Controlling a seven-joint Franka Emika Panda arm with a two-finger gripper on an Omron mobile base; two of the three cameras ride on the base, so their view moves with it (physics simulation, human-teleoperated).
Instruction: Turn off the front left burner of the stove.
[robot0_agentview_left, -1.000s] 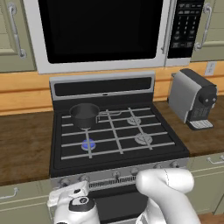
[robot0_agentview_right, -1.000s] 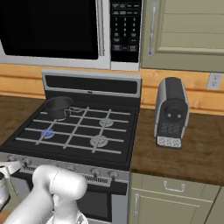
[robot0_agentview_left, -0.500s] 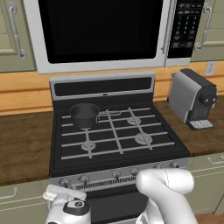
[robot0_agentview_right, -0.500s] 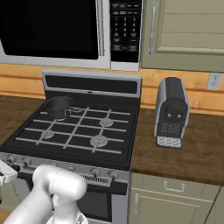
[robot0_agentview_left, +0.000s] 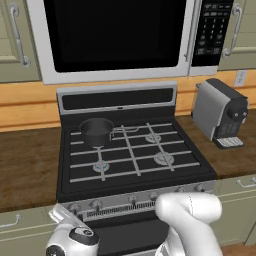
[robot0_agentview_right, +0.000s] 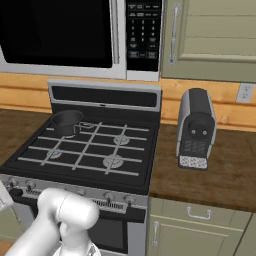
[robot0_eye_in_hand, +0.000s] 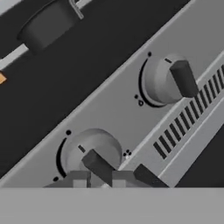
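We found the gripper at 6 o'clock, its fingers at the near knob of the stove. The base views alone showed the burner, unlit at 7 o'clock of the saucepan.

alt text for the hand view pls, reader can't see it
Close view of the stove's silver front panel running diagonally, with the tool at the bottom edge right at a round knob. A second knob sits further along the panel beside a row of vent slots. Beyond lies the black cooktop with a dark saucepan at the top.
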